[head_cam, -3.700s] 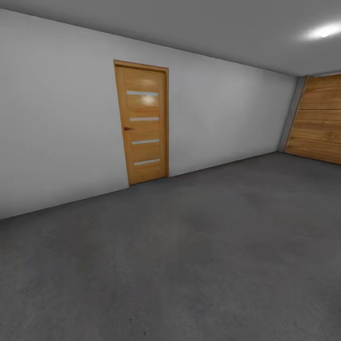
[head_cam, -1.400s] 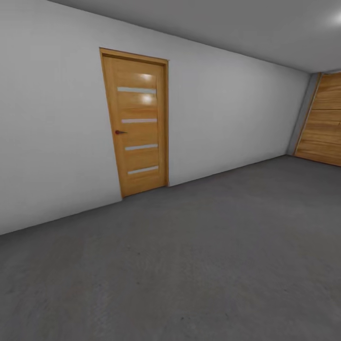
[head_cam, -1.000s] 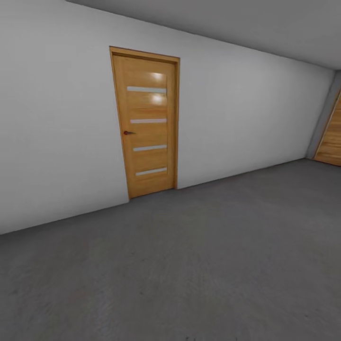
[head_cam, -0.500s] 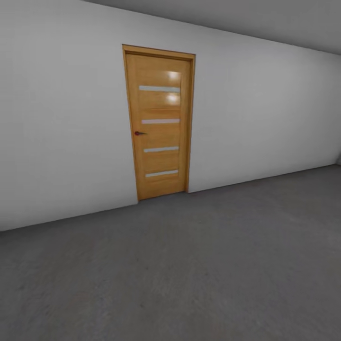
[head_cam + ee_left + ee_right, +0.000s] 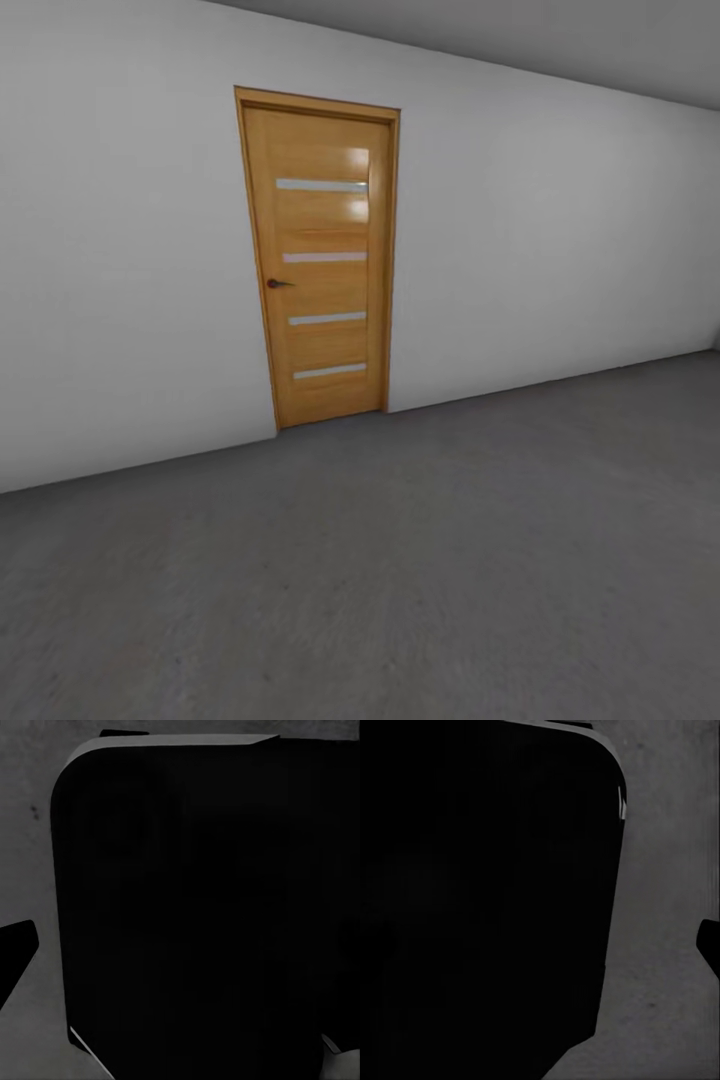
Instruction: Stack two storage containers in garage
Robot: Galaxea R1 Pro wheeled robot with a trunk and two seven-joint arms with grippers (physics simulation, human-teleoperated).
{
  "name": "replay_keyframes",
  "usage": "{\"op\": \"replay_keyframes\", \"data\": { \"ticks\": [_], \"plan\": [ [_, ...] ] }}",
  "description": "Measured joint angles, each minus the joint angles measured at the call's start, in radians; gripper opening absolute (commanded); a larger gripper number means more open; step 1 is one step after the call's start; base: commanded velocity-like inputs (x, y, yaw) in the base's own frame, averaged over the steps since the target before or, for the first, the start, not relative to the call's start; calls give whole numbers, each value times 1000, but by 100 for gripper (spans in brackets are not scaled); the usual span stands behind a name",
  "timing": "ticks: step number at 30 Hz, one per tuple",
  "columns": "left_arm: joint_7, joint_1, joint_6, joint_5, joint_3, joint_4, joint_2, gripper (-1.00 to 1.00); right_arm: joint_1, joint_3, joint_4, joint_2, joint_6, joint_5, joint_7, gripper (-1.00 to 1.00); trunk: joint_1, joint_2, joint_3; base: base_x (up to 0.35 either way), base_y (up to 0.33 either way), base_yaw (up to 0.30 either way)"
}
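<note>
Garage floor (image 5: 450,560), dark grey, matte and concrete-like, spreads flat across the lower head view and meets a plain pale grey wall (image 5: 130,300). Set in that wall stands a tan wooden door (image 5: 320,260), closed, with four narrow horizontal glass slats and a small dark handle (image 5: 275,284) on its left edge. Both wrist views present a large black rounded-corner shape (image 5: 210,907) over grey floor; end effector state cannot be determined for either arm.
</note>
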Motion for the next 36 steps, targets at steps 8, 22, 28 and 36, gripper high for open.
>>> {"op": "replay_keyframes", "data": {
  "ticks": [8, 22, 28, 36],
  "plan": [
    [0, 1, -1, -1, 0, 0, 0, 100, 0, 1, 0, 9, 2, -1, -2, 100, 0, 0, 0, 223, -273, 0],
    [0, 1, 0, 0, -1, 0, 1, 100, 0, 1, 0, 7, -1, -1, -2, 100, 0, 0, 0, 235, -262, 196],
    [3, 0, 1, 10, -1, 0, 2, 100, 0, 1, 0, 8, 0, -1, -5, 100, 0, 0, 0, 290, -174, 278],
    [8, 0, 18, 96, -2, 0, 5, 100, 0, 3, 0, 8, -1, -1, -6, 100, 0, 0, 0, 313, -108, 279]
  ]
}}
